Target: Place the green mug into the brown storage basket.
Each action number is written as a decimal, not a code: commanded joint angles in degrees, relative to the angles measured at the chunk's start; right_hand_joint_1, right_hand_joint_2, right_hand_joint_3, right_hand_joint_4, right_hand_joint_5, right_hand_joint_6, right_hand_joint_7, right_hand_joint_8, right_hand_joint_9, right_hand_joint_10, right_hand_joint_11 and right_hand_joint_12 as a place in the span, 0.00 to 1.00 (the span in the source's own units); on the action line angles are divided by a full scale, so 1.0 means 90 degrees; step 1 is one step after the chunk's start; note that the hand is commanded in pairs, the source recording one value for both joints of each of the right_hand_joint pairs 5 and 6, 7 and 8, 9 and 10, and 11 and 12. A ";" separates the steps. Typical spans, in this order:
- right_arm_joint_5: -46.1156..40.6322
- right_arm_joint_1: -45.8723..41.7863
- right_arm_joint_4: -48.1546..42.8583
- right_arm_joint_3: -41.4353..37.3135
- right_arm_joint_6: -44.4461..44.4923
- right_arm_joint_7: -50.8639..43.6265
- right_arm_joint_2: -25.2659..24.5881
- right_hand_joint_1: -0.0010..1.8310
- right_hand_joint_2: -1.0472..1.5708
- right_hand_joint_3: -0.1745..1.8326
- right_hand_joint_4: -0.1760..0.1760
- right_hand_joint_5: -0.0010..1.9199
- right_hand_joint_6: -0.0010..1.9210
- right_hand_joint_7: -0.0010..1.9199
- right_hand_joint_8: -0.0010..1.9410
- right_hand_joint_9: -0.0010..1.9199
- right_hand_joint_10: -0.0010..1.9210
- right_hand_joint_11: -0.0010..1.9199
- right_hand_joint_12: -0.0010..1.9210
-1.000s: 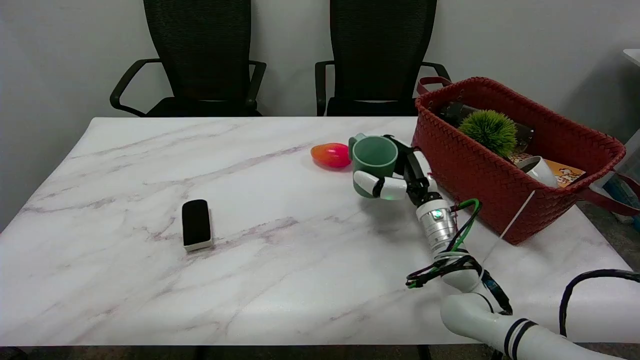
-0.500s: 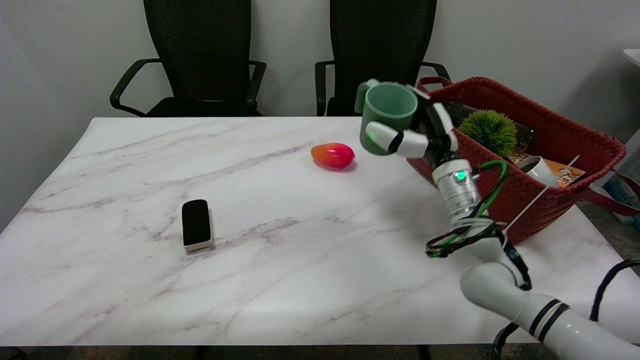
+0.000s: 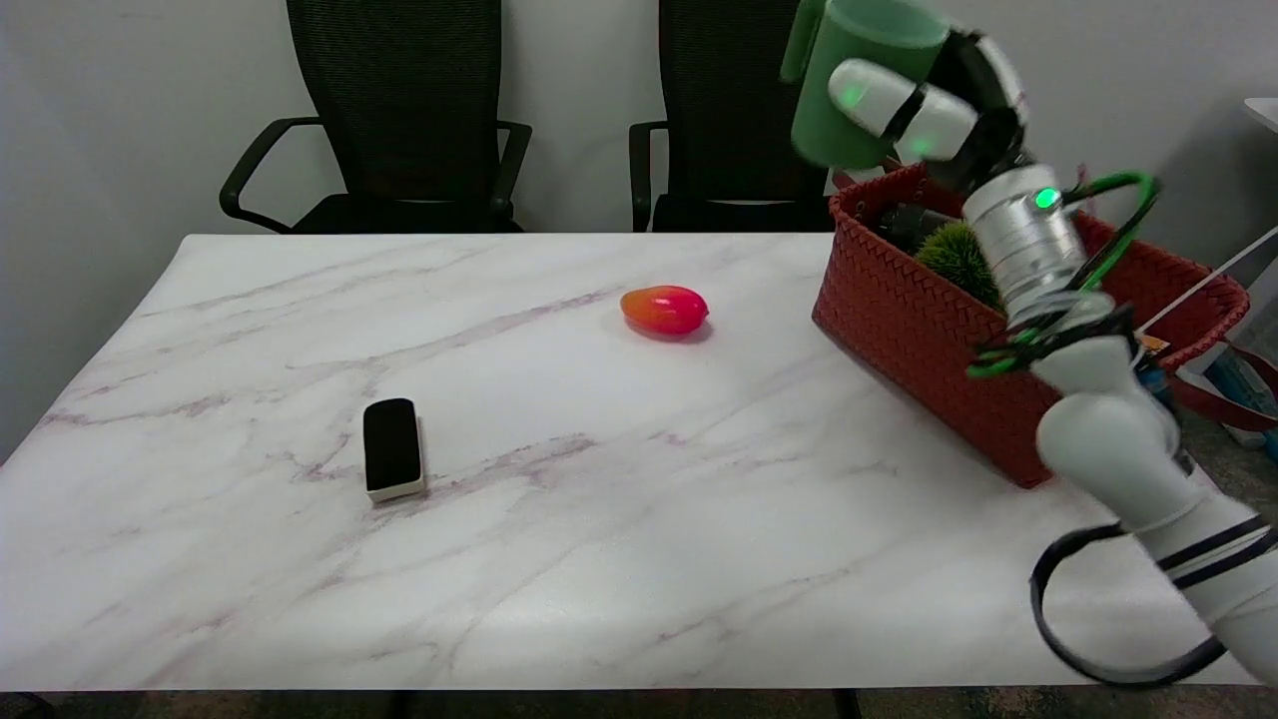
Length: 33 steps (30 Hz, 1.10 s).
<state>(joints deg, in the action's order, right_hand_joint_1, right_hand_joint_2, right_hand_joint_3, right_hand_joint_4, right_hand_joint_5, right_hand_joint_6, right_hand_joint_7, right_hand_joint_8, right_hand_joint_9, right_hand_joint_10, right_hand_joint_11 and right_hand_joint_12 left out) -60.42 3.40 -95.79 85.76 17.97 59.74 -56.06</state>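
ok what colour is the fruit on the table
Red fading to orange; the fruit shows clearly in the head view.

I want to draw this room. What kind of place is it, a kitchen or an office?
Probably an office or lab room: two black office chairs stand behind a marble-look table, against a plain wall.

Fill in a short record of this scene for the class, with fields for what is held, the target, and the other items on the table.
held item: green ceramic mug, gripped by the right robot hand, lifted in the air
target: brown woven storage basket, at the table's right side
in basket: spiky green ball
table: white marble-pattern table
other items: red-orange oval fruit; black rectangular eraser with white base
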 commanded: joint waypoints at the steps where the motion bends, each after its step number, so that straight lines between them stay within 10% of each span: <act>1: -0.1101 0.1021 -0.0136 -0.2840 -0.2505 0.0016 0.1047 0.68 0.73 0.38 0.50 0.42 0.42 0.53 0.53 0.53 0.53 0.50 0.50; 8: -0.0655 0.0535 0.0848 -0.3495 -0.2393 -0.0055 0.1418 0.68 0.74 0.38 0.50 0.42 0.42 0.54 0.53 0.54 0.54 0.50 0.50; 20: 0.4046 -0.0623 0.1186 -0.4396 -0.3070 -0.0055 0.1261 0.68 0.75 0.37 0.50 0.43 0.43 0.57 0.56 0.56 0.56 0.51 0.51; 33: 0.6128 -0.1284 0.0800 -0.4072 -0.3651 -0.0348 0.1332 0.68 0.75 0.36 0.50 0.41 0.41 0.57 0.57 0.57 0.57 0.49 0.49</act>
<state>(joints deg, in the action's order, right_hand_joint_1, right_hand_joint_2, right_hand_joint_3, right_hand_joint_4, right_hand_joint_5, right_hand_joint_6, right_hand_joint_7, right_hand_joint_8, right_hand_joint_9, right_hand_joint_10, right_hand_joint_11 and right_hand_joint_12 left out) -33.93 1.39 -87.45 52.18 -6.45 58.78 -45.29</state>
